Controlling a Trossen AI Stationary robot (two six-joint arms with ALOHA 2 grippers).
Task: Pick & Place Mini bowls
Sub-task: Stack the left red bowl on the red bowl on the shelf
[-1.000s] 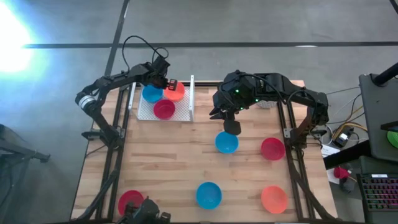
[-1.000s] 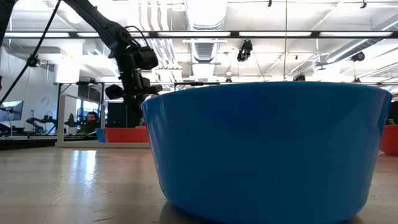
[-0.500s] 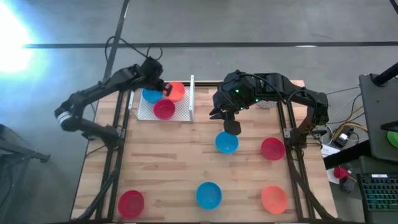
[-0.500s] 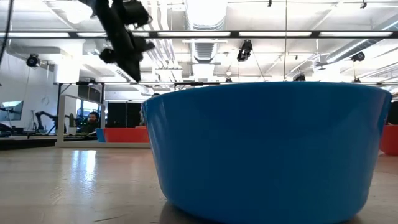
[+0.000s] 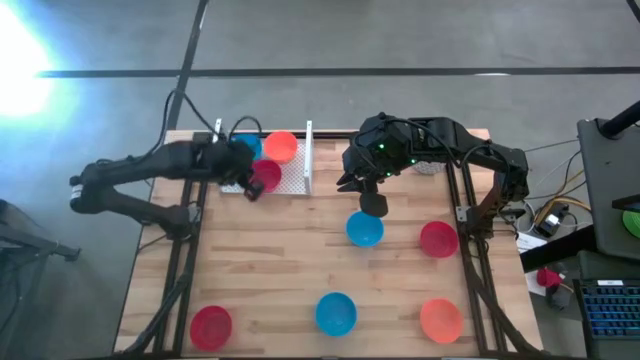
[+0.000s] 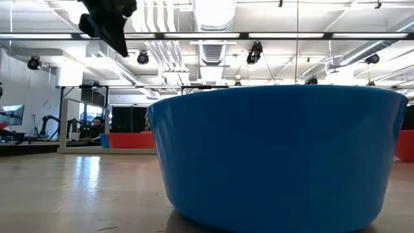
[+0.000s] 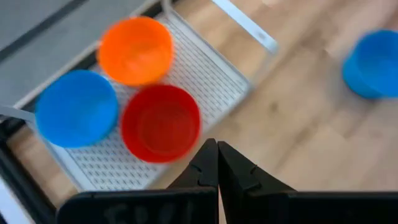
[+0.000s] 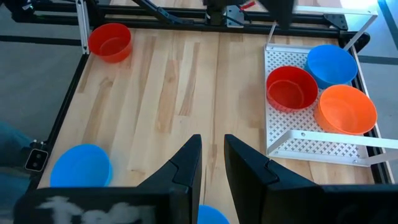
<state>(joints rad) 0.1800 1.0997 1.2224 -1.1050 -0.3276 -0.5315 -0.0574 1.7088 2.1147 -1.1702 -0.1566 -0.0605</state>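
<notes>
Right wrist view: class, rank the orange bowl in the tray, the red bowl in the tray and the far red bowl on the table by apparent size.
1. Orange bowl
2. Red bowl in the tray, nearly alike
3. Far red bowl, smaller only through distance

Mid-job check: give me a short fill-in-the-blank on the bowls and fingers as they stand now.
1. The white perforated tray holds ____ small round plastic bowls.
2. The tray's bowl nearest the left gripper is ____.
3. The left gripper's fingers are ____.
4. The right gripper hovers nearest a loose ____ bowl.

Answers: three; red; shut; blue
</notes>
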